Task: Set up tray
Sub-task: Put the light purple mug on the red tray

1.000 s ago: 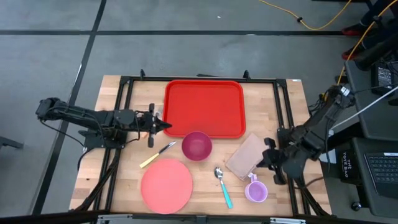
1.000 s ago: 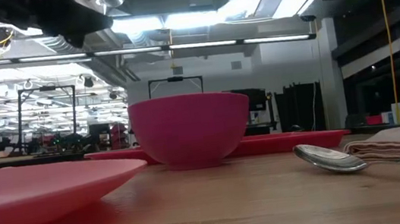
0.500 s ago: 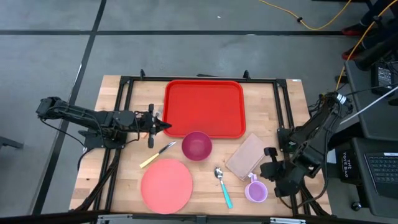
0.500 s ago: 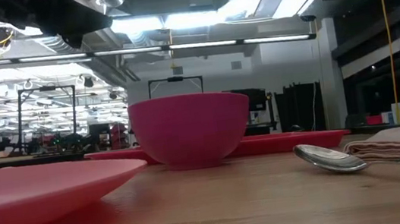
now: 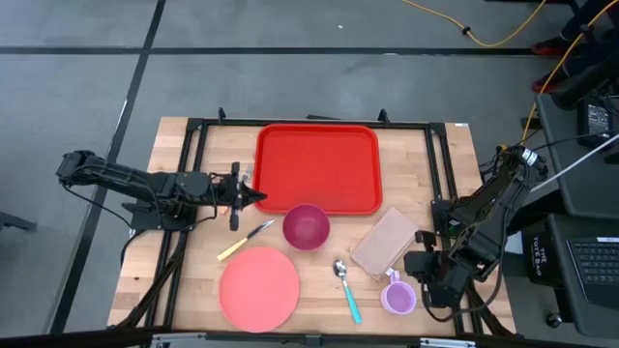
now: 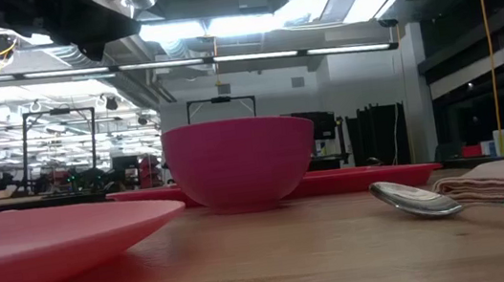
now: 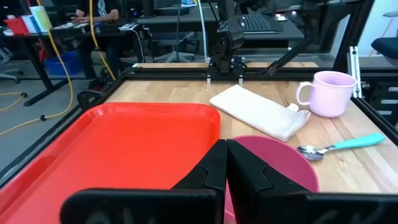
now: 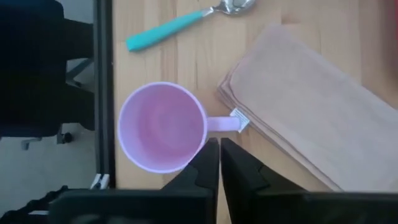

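The red tray [image 5: 317, 166] lies flat at the table's far middle, with nothing on it. My left gripper [image 5: 253, 195] hovers shut by the tray's near left corner [image 7: 124, 143], and its fingers [image 7: 225, 158] touch nothing. My right gripper [image 5: 420, 265] points steeply down at the table's near right. It is shut and hangs well above the handle [image 8: 221, 123] of a lilac mug [image 8: 163, 126], which stands upright on the wood [image 5: 397, 297].
A magenta bowl [image 5: 306, 225] stands just in front of the tray. A salmon plate [image 5: 258, 287], a yellow-handled utensil [image 5: 244, 241], a teal-handled spoon [image 5: 346, 288] and a folded beige napkin [image 5: 385, 242] lie on the near half. Black frame rails [image 5: 447, 193] run along both sides.
My right gripper has gone toward the table's near edge, from over the napkin's corner to over the mug's handle. It has also tipped to point more steeply down.
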Robot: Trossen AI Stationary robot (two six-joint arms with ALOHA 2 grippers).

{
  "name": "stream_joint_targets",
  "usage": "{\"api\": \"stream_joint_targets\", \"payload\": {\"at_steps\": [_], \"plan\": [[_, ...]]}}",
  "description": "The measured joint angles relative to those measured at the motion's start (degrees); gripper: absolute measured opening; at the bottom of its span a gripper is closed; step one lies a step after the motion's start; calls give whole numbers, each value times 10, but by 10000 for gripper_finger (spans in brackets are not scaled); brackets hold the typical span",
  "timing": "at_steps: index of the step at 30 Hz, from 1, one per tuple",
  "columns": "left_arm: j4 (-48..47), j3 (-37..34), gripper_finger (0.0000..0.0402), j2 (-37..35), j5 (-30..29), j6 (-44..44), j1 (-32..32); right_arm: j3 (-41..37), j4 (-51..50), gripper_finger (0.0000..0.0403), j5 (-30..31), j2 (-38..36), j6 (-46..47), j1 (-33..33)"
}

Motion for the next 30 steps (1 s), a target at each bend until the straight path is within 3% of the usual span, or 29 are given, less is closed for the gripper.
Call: {"api": "stream_joint_targets", "payload": {"at_steps": [10, 16, 30], "plan": [[-1, 0, 4, 0, 9, 0, 0, 0, 1, 53, 34, 0, 53, 0], [-1, 0, 4, 0, 9, 0, 0, 0, 1, 90, 36, 0, 98, 0], [-2, 0, 4, 0, 9, 0, 0, -1, -3, 173, 36, 10, 98, 9]]}}
